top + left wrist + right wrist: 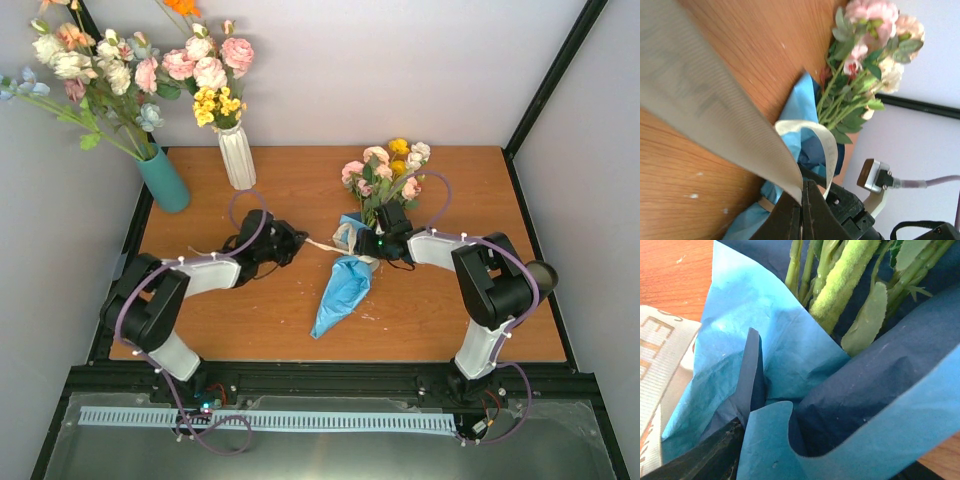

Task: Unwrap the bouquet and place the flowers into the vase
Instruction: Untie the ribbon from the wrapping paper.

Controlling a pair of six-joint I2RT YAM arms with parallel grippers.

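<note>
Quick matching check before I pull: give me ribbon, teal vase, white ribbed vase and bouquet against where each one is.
1 ribbon
2 teal vase
3 white ribbed vase
4 bouquet

A far left corner
B pinched in the left gripper
C far edge, right of teal vase
D wrapped in blue paper, right of centre

Pairs: 1-B, 2-A, 3-C, 4-D
</note>
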